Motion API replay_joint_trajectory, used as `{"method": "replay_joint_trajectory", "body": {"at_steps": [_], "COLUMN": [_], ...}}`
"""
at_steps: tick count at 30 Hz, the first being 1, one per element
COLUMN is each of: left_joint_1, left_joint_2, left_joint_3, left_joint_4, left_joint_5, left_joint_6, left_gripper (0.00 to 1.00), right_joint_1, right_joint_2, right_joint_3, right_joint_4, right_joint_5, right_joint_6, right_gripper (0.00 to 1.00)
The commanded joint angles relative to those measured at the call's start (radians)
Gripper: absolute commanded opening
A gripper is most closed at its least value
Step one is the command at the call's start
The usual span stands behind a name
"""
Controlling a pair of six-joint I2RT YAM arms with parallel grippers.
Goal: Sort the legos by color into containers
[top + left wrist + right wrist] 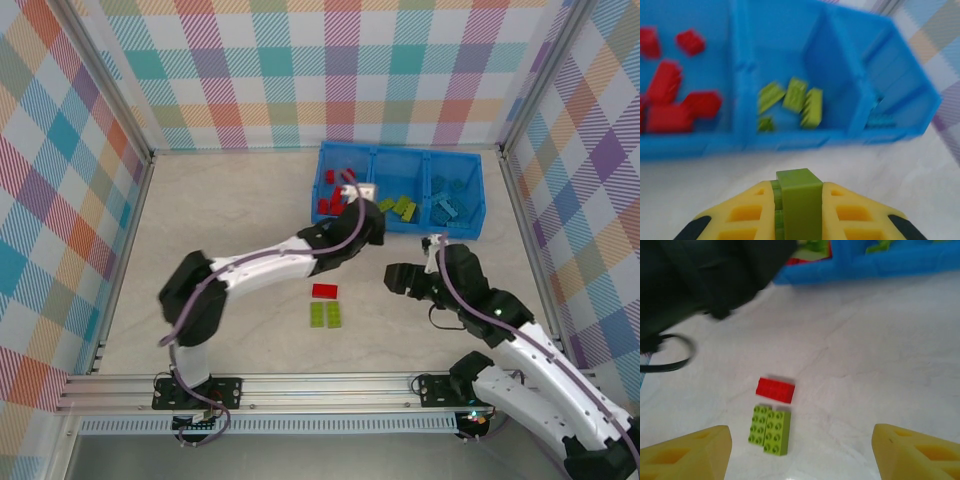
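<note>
Blue tray [400,149]: red legos [330,200] left, greens [402,208] middle, light blues [447,205] right. Bench [230,220]: one red brick [325,291], two touching green bricks [317,315]. Left pincer [799,192] clamps a third green brick [799,210].

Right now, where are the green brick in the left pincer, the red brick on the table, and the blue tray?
green brick [799,200], left wrist view, its front face.
red brick [775,389], right wrist view, its middle.
blue tray [740,65], left wrist view, a divider wall.

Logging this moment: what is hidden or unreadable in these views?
- Left wrist: green brick in left gripper, lower part hidden by its fingers and bottom edge.
- Left wrist: light blue bricks, blurred, behind a tray divider.
- Right wrist: tray contents cut off by top edge.
</note>
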Motion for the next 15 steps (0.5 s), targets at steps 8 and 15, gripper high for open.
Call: {"method": "replay_joint_trajectory", "body": {"at_steps": [8, 15], "left_joint_1": [0.066, 0.070], "left_joint_2": [0.401, 0.350], "left_joint_3": [0.474, 0.516], "left_joint_4": [0.001, -0.026], "left_joint_5": [0.030, 0.035], "left_joint_6": [0.135, 0.116], "left_gripper": [0.20, 0.46], "right_joint_1": [0.001, 0.001], "right_joint_2": [-0.087, -0.089], "right_joint_3": [0.043, 0.029], "right_joint_4": [-0.115, -0.118], "right_joint_5": [0.092, 0.080], "right_joint_6": [0.029, 0.040], "right_gripper": [0.75, 0.75]}}
